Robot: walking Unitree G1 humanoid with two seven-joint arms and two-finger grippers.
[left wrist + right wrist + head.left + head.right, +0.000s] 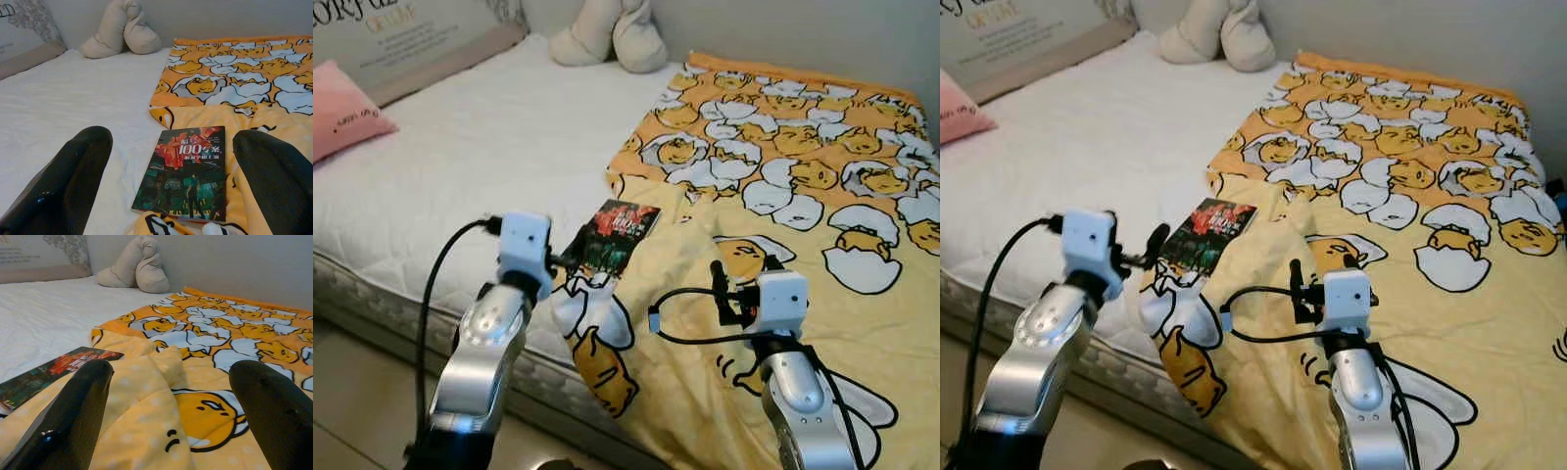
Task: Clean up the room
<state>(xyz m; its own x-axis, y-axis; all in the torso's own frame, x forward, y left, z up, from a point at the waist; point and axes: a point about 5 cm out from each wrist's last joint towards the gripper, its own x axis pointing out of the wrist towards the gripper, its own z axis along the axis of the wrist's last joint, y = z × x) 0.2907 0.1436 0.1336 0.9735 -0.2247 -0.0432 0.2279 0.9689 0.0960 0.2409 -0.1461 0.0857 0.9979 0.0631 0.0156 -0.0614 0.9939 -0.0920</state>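
— Beside the bare white part of the quilted mattress (460, 166), right on the edge of the yellow blanket printed with egg-yolk cartoon figures (822, 166), lies a thin dark book with a red and green cover (619, 233). Is anything tidied yet?

— Not by my reckoning. That book lies loose, the blanket is rumpled and hangs off the near side of the bed, and a pink pillow (340, 110) and a beige plush cushion (607, 34) sit up by the headboard.

— And the claws?

— The left gripper (171, 186) is spread wide just short of the book, which sits between its fingers in the left wrist view, untouched. The right gripper (168, 411) is also spread, holding nothing, low over a blanket fold.

— So what's left?

— Nearly everything, I'd judge: picking up the book first, then straightening the blanket
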